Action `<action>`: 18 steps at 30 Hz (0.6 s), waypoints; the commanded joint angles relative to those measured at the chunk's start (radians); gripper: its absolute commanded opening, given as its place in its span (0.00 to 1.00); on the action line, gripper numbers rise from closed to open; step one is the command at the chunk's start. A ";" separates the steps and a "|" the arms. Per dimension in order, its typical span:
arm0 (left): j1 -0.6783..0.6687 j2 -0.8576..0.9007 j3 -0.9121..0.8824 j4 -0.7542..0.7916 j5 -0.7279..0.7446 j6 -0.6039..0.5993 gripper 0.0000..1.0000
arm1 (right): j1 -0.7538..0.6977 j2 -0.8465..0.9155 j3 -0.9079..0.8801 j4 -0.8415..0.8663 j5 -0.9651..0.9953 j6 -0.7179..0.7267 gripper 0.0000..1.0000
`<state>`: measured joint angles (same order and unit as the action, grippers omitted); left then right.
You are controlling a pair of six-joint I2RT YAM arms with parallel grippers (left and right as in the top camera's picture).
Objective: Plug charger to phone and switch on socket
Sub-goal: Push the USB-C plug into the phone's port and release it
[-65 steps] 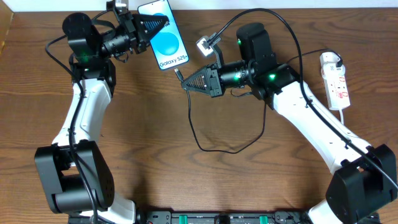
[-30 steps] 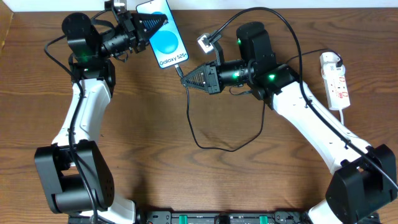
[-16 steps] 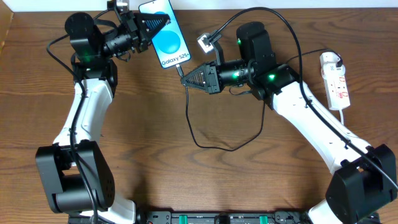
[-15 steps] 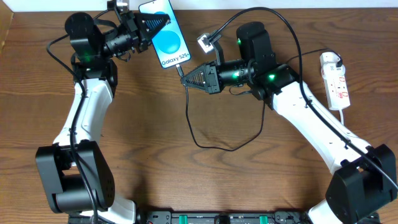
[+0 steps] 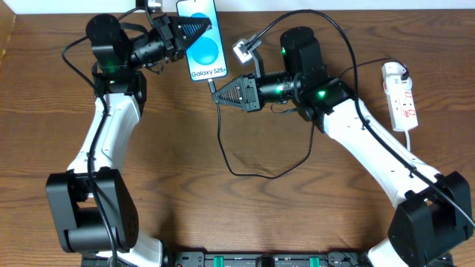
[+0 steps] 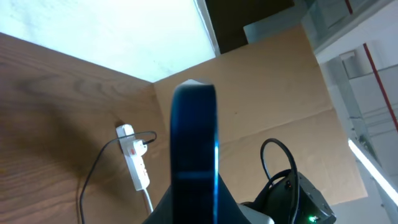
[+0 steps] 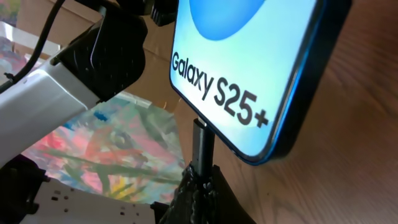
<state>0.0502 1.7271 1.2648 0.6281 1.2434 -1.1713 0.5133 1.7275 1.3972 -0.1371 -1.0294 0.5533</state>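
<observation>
The phone (image 5: 202,46) with its bright blue screen and "Galaxy S25+" text is held off the table at the back. My left gripper (image 5: 191,30) is shut on its upper part; in the left wrist view the phone (image 6: 194,149) shows edge-on between the fingers. My right gripper (image 5: 220,92) is shut on the charger's plug (image 7: 202,146), whose tip meets the phone's bottom edge (image 7: 249,93). The black charger cable (image 5: 245,167) loops over the table. The white socket strip (image 5: 399,96) lies at the far right, also in the left wrist view (image 6: 134,158).
The wooden table (image 5: 171,185) ends at a white wall along the back. Black arm cables arch above the right arm (image 5: 338,33). Both arm bases stand at the front edge.
The left gripper moved the phone to the right and turned it more upright. The right gripper with the plug shifted slightly left, staying at the phone's bottom edge.
</observation>
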 commanded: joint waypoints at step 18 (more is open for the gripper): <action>0.006 -0.008 0.007 0.001 0.100 0.053 0.07 | -0.011 -0.013 0.014 -0.083 0.204 -0.016 0.32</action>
<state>0.0486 1.7271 1.2644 0.6201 1.2758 -1.1297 0.5087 1.7264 1.3987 -0.1482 -0.8848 0.6361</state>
